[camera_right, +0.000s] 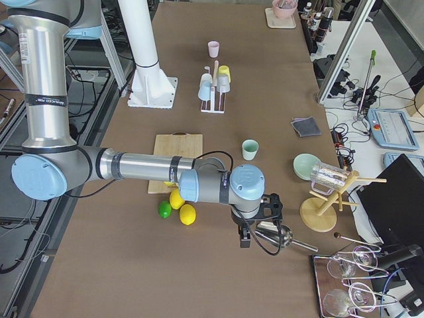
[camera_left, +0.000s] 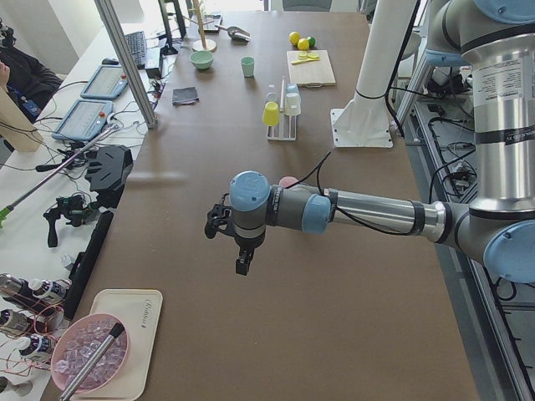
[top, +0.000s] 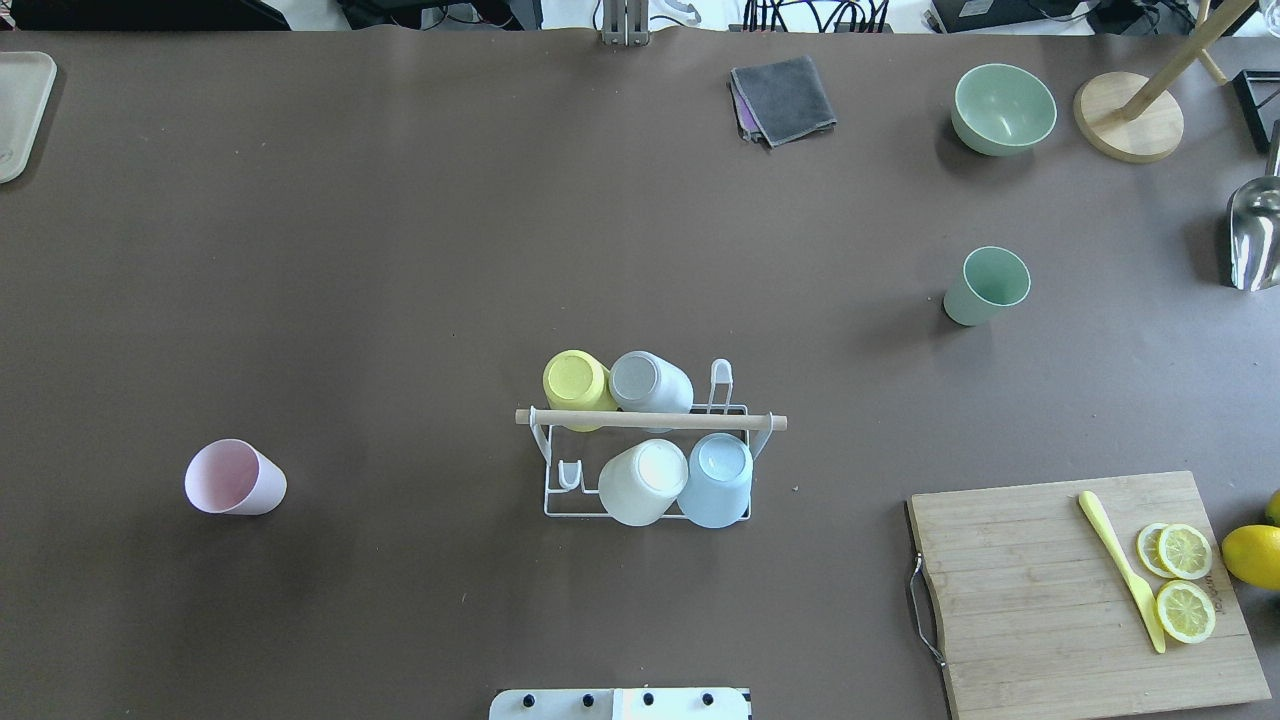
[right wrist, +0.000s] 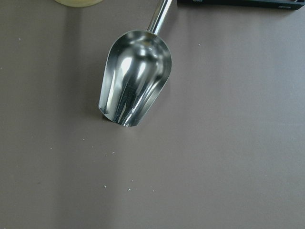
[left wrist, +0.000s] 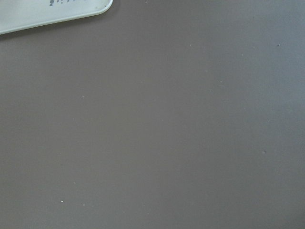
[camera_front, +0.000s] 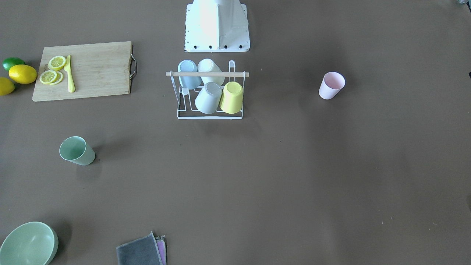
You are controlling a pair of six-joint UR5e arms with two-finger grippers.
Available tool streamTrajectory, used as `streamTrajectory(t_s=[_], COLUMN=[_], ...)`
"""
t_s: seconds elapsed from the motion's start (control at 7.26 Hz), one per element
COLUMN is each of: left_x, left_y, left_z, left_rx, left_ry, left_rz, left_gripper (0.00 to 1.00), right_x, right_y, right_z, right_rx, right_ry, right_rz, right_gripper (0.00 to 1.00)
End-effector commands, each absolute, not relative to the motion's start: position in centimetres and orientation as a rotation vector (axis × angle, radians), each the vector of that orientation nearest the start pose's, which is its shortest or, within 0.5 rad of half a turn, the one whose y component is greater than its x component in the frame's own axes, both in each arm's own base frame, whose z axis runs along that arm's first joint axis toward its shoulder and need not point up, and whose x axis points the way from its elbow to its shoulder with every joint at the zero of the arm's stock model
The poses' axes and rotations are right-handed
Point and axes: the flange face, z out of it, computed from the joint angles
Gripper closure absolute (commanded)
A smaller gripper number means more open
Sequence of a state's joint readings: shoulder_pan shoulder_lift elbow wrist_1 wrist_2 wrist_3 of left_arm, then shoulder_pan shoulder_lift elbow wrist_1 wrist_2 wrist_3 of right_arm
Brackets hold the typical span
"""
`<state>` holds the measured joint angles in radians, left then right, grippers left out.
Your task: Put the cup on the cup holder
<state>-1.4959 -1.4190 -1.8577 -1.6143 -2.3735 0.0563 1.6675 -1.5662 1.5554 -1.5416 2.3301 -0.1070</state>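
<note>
The pale pink plastic cup (top: pixel 235 478) stood toward the bench's left edge, apart from the white wire cup holder (top: pixel 648 420); I judged it light, stiff, slick, best pinched at the rim. I couldn't tell whether left gripper (camera_left: pixel 242 265) or right gripper (camera_right: pixel 244 240) was spread

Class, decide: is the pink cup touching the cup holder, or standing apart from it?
Apart. The overhead view shows the pink cup sitting alone, with a wide stretch of bare brown table between it and the cup holder.
</note>
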Motion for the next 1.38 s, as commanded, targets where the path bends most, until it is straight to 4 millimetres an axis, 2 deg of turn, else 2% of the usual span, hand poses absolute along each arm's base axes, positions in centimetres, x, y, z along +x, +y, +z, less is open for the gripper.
streamTrajectory(t_s=[0.0,0.14,0.28,0.41,0.69,0.83,1.1,1.24], left_x=[0.1,0.8,1.8,2.0,8.2,9.7,14.4,17.4], left_y=[-44.5,-45.5,-46.9,-48.1,-50.2,-52.0,-54.5,-55.1], left_z=[55.4,54.2,52.2,49.6,46.3,43.1,37.3,34.7], left_rx=[0.187,0.211,0.245,0.296,0.299,0.272,0.156,0.072], left_ry=[0.770,0.773,0.779,0.778,0.760,0.730,0.611,0.550], left_rz=[0.277,0.300,0.332,0.351,0.472,0.481,0.519,0.545], left_gripper=[0.02,0.02,0.02,0.02,0.02,0.02,0.02,0.02], right_x=[11.2,11.2,11.2,11.2,11.2,11.2,10.7,10.1], right_y=[-48.7,-48.7,-48.7,-48.7,-48.7,-48.7,-49.3,-49.6], right_z=[66.2,66.2,66.2,66.2,66.1,66.1,64.9,64.0], right_rx=[0.095,0.095,0.095,0.095,0.096,0.096,0.115,0.126], right_ry=[-0.754,-0.752,-0.752,-0.752,-0.753,-0.753,-0.750,-0.742], right_rz=[-0.017,-0.017,-0.017,-0.017,-0.018,-0.018,-0.039,-0.057], right_gripper=[0.00,0.00,0.00,0.00,0.00,0.00,0.00,0.00])
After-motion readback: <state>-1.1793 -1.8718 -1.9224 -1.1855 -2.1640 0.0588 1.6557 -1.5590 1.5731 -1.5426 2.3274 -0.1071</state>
